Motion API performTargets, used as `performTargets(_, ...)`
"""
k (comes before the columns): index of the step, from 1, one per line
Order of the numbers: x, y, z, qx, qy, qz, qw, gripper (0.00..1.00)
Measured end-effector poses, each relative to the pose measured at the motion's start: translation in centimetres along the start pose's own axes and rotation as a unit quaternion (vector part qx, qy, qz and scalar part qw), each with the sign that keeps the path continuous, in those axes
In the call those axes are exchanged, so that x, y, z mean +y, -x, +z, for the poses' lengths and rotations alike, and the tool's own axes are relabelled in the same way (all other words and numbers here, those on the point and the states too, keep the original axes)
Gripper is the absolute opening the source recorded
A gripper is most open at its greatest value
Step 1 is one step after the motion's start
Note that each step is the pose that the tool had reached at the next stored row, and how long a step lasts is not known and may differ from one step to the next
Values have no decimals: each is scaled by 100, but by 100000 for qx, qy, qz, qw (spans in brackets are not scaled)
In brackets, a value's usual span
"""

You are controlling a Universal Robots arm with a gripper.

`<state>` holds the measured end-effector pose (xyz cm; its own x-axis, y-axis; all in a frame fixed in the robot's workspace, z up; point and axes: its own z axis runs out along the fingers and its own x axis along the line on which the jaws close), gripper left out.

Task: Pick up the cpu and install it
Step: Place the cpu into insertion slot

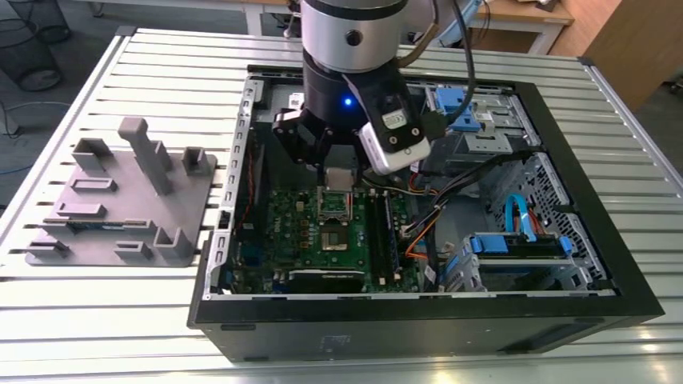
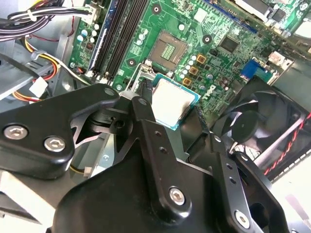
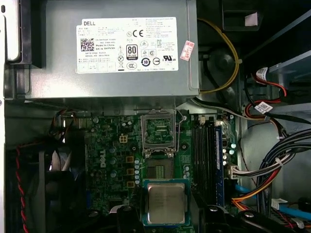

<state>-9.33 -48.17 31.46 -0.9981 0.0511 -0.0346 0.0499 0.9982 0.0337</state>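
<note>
The cpu [image 3: 166,203], a small square chip with a pale metal top and a green rim, is held by its edges between my black fingers [image 2: 144,104]. My gripper [image 2: 173,108] is shut on it. In the exterior view the gripper [image 1: 339,172] hangs inside the open computer case, just above the green motherboard [image 1: 309,240]. The open socket [image 2: 167,48] lies a short way beyond the chip, with its metal frame [image 3: 158,127] lifted. In the first wrist view the socket [image 3: 160,171] appears just above the held chip. The chip hangs above the board without touching it.
A gray fixture block [image 1: 117,200] stands on the slatted table at the exterior view's left. Inside the case are a power supply [image 3: 121,48], memory slots [image 2: 121,34], a black fan [image 2: 257,126], cable bundles [image 3: 282,160] and blue drive brackets [image 1: 513,244].
</note>
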Motion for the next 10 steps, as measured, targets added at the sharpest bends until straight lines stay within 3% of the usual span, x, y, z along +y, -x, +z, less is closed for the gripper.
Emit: performTargets(10, -53, -1, 110, 2, -2, 1, 100000, 47)
